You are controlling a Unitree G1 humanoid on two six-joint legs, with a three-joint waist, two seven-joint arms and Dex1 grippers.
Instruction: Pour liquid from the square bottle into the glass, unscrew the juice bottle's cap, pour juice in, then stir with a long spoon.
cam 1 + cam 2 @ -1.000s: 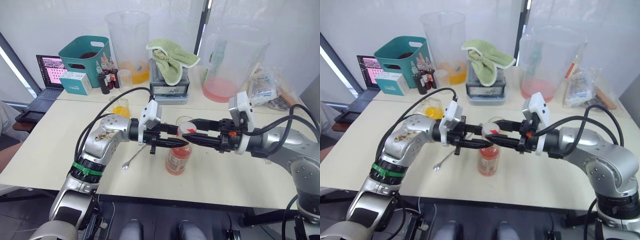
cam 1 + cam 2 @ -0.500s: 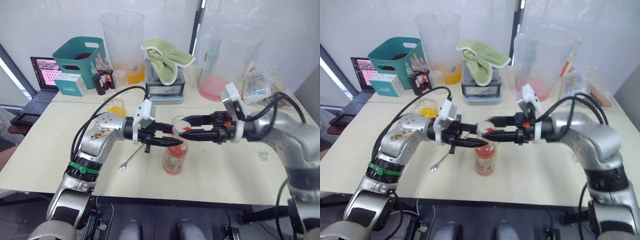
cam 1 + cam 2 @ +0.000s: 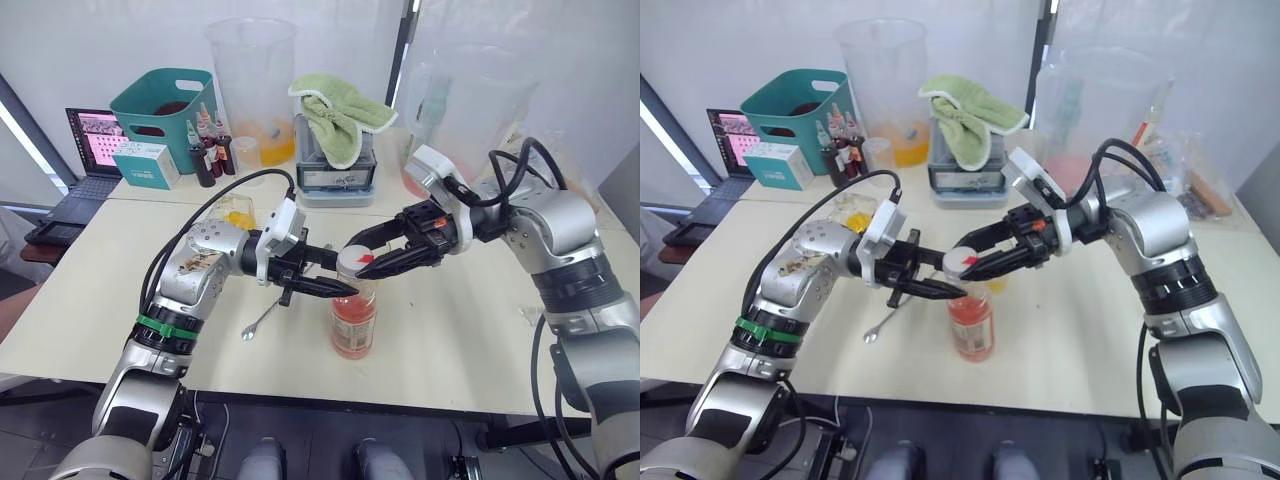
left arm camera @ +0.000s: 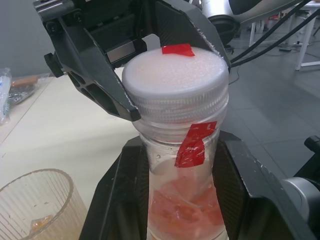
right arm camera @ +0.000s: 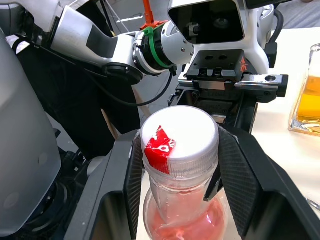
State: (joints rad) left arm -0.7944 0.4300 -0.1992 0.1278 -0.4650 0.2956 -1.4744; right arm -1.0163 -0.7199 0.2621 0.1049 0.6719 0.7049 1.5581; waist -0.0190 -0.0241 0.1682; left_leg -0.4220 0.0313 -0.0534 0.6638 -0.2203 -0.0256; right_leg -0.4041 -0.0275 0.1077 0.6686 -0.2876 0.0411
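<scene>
The juice bottle, clear with pink liquid and red tape, stands upright near the table's front edge. My left gripper is shut on its neck, a finger on each side. From the far right, my right gripper is shut on the white cap. A ribbed glass stands close beside the bottle. The long spoon lies on the table under my left forearm. A clear vessel of yellow liquid stands further back; I cannot tell whether it is the square bottle.
Along the back stand a teal basket, small dark bottles, two large clear jugs and a green towel on a box. A laptop sits far left. Plastic bags lie back right.
My right forearm has swung toward the table's far side and now reaches in at an angle, its fingers still on the cap. The left gripper keeps its hold. The camera has shifted.
</scene>
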